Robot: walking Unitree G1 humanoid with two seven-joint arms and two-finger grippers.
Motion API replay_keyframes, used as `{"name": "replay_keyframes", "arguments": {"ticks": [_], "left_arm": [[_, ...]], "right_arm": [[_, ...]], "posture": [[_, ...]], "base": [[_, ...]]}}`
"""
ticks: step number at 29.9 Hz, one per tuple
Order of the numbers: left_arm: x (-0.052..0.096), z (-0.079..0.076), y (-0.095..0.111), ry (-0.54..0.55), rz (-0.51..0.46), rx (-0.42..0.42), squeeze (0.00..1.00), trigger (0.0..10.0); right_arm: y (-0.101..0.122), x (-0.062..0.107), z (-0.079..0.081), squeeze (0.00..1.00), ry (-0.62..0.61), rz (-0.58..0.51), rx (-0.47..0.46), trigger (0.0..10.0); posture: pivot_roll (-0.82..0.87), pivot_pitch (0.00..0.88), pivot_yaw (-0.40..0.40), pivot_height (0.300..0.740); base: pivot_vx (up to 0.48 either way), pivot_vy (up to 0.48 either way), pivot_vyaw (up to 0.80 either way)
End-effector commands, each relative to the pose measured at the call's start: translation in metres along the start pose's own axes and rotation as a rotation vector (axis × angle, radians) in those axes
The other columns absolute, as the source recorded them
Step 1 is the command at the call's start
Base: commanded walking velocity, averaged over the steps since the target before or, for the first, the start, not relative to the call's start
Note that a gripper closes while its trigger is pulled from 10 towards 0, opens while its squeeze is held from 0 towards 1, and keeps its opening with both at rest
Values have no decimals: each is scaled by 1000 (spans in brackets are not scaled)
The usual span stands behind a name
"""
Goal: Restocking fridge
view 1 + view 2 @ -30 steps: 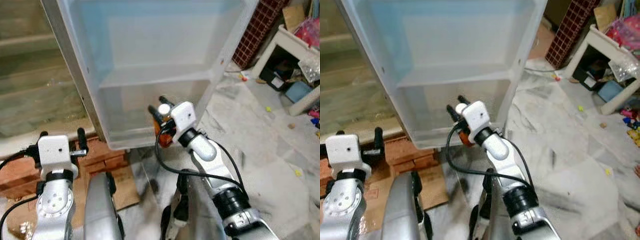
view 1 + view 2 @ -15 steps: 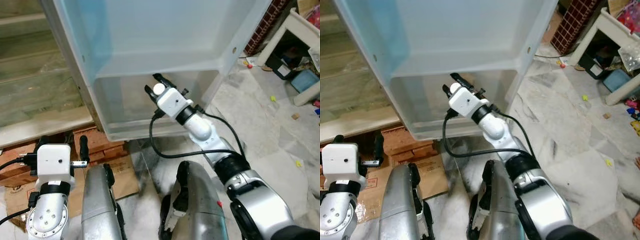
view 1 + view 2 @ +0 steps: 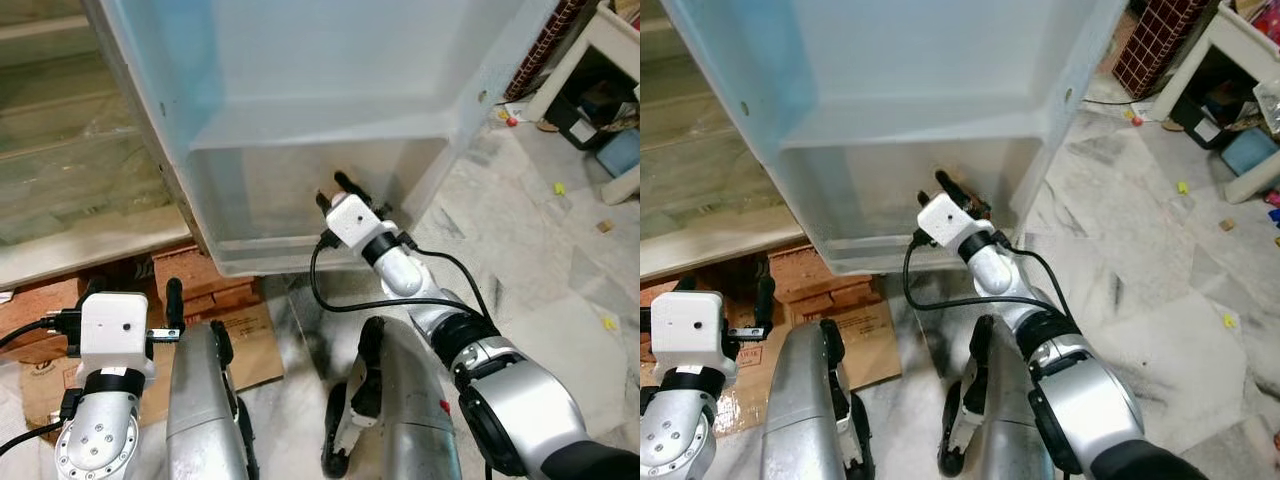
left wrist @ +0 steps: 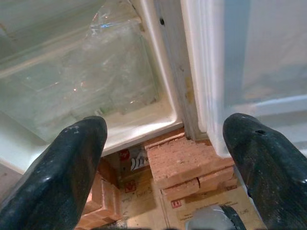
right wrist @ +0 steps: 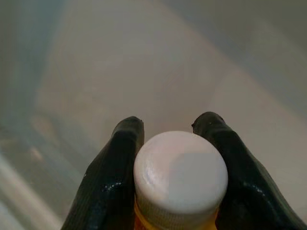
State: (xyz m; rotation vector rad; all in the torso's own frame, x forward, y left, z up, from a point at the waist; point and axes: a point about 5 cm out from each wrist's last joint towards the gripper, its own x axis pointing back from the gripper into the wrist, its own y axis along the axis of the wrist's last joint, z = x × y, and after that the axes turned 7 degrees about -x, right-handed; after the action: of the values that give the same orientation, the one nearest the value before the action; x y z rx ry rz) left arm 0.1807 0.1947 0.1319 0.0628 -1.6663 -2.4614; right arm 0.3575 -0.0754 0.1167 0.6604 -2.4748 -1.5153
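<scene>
Fingers [image 5: 120,167] of your right gripper [image 5: 175,143] are clenched on the white-capped bottle [image 5: 180,175], one on each side just under the cap. You have it inside the lowest door shelf [image 3: 300,258] of the open fridge door [image 3: 330,60]. Expect a light, rigid, smooth-walled bottle that could slip or swivel in so high a pinch; a grasp lower on the body would likely steady it. Your left gripper [image 4: 168,158] idles near, fingers spread, holding nothing.
</scene>
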Motion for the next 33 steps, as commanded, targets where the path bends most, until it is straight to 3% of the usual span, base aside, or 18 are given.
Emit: {"name": "replay_keyframes", "arguments": {"ticks": [1, 7, 16, 24, 25, 33], "left_arm": [[2, 1, -1, -3, 13, -14, 0, 10000], [-2, -1, -2, 8, 25, -12, 0, 10000], [-6, 0, -5, 32, 46, 0, 0, 10000], [-7, 2, -7, 46, 63, 2, 0, 10000], [-7, 2, -7, 49, 67, 2, 0, 10000], [-7, 1, -8, 55, 74, 3, 0, 10000]], "right_arm": [[-11, 3, -8, 0, -47, 79, -29, 10000], [-18, 0, -40, 0, -214, 202, 20, 10000], [-30, 6, -61, 0, -342, 337, 65, 10000], [-32, 9, -73, 0, -422, 377, 13, 10000], [-29, 7, -76, 1000, -440, 356, -4, 10000], [-15, 2, -86, 1000, -491, 265, 38, 10000]], "posture": [[288, 265, -68, 505], [284, 257, -75, 505], [284, 246, -81, 505], [288, 244, -82, 505], [287, 243, -81, 505], [281, 243, -84, 505]], "base": [[0, 0, 0], [0, 0, 0], [0, 0, 0], [0, 0, 0], [0, 0, 0], [0, 0, 0]]}}
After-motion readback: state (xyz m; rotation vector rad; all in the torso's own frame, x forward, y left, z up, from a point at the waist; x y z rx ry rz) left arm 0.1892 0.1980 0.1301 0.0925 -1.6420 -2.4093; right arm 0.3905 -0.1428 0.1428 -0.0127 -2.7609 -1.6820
